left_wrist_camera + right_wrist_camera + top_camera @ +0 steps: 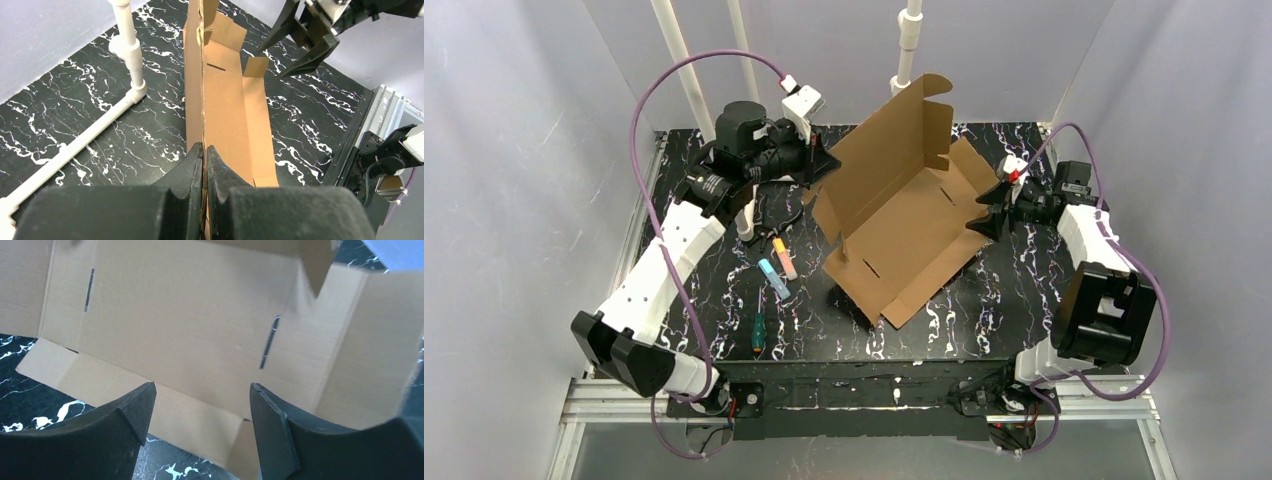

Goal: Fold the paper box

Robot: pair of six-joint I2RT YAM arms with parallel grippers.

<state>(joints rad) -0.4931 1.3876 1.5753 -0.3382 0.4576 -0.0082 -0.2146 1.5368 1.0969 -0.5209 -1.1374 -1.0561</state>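
Left gripper (205,147) is pinched tight on the edge of the box's (904,200) left panel, which stands upright, while the right gripper (202,390) stands wide at the box's right flap, gripping nothing. On the table (1024,300) the box sits mid-way, base flat and left panel raised. Left of it lie a screwdriver (757,335) and some markers (779,268).

Robotics lab test cell, pretty sure. Grey walls (514,150) box in a marbled worktop (1014,300) with an aluminium rail (604,408)
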